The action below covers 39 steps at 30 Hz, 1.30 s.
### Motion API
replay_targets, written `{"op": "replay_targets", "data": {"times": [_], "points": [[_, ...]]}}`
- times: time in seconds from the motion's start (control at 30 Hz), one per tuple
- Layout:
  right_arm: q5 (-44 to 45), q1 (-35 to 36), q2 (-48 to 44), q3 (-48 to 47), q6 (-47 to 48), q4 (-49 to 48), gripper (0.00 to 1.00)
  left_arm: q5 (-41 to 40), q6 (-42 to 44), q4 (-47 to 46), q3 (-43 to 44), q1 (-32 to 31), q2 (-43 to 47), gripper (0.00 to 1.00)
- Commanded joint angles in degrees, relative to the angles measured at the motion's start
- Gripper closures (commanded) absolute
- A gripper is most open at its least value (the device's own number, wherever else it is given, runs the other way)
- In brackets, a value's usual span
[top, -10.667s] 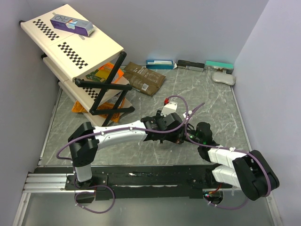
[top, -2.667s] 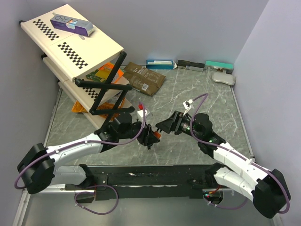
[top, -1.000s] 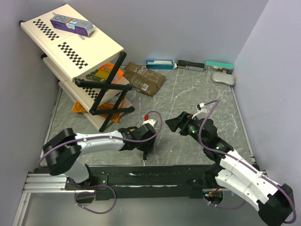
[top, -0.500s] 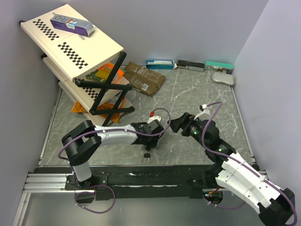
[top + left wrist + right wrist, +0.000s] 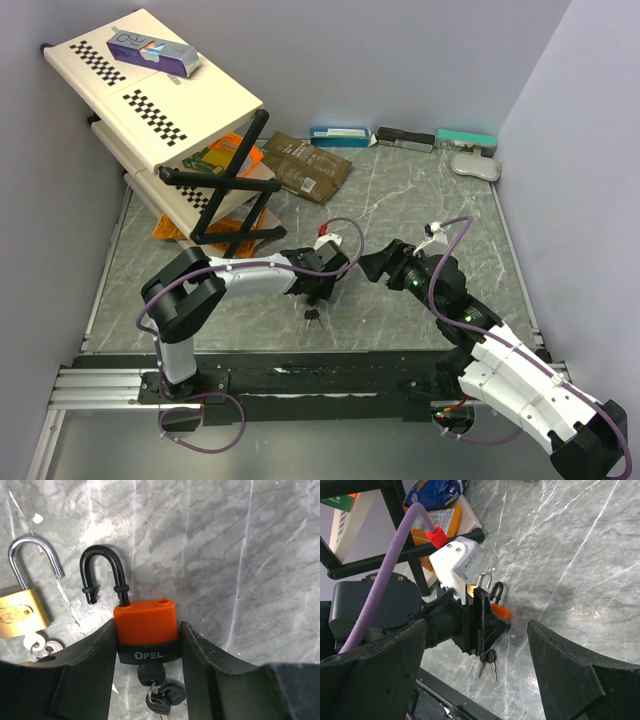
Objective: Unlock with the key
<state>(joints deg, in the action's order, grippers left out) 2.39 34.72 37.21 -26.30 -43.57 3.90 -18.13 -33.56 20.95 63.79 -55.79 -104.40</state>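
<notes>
Left wrist view: my left gripper [image 5: 147,639] has its jaws closed on the orange plastic-cased padlock with the black "OPEL" base [image 5: 145,622], one finger pressed to each side of the body. The lock sits low over the grey marbled tabletop [image 5: 225,555]; I can't tell whether it touches. Its black shackle [image 5: 106,560] is out of one hole and turned aside, with the free end hanging clear of the body, so this lock reads as unlocked. The black-headed key [image 5: 149,674] is in the keyway at the bottom, and spare keys on a ring [image 5: 164,696] hang below it. Just left lies a small brass padlock [image 5: 22,611] whose steel shackle [image 5: 32,547] is also open, keys beside it. In the top external view my right gripper [image 5: 368,263] hovers near the left one, not touching anything. The right wrist view shows its jaws spread wide and empty, aimed at the held lock. My read is that the unlocking itself is done. What's left is at most setting the orange lock down, letting go and backing both arms away. I can't confirm whether the key needs pulling out, since the task doesn't say.
</notes>
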Motion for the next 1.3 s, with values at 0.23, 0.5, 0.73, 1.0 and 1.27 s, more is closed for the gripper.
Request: {"op": "replay_targets", "data": {"times": [0.23, 0.5, 0.73, 1.0, 1.27], "points": [[0.51, -0.27, 0.06, -0.68, 0.24, -0.83, 0.12, -3.93, 2.98, 1.9, 2.13, 0.95, -3.7, 0.99], [1.21, -0.27, -0.74, -0.41, 0.5, -0.21, 0.12, -4.28, 2.71, 1.29, 2.39, 1.47, -3.71, 0.74], [2.35, -0.27, -1.0, 0.11, 0.94, -0.3, 0.12, -5.34, 2.1, -2.31, 0.72, 1.47, -0.37, 0.28], [2.79, -0.18, -1.18, 0.03, 1.38, -0.38, 0.11, -3.14, 4.12, -7.67, 1.6, 1.39, 2.27, 0.14], [-1.94, -5.43, 1.81, -0.24, 3.05, -2.76, 0.1, 4.05, 6.5, -14.09, 1.77, 3.48, 5.79, 0.06]]}}
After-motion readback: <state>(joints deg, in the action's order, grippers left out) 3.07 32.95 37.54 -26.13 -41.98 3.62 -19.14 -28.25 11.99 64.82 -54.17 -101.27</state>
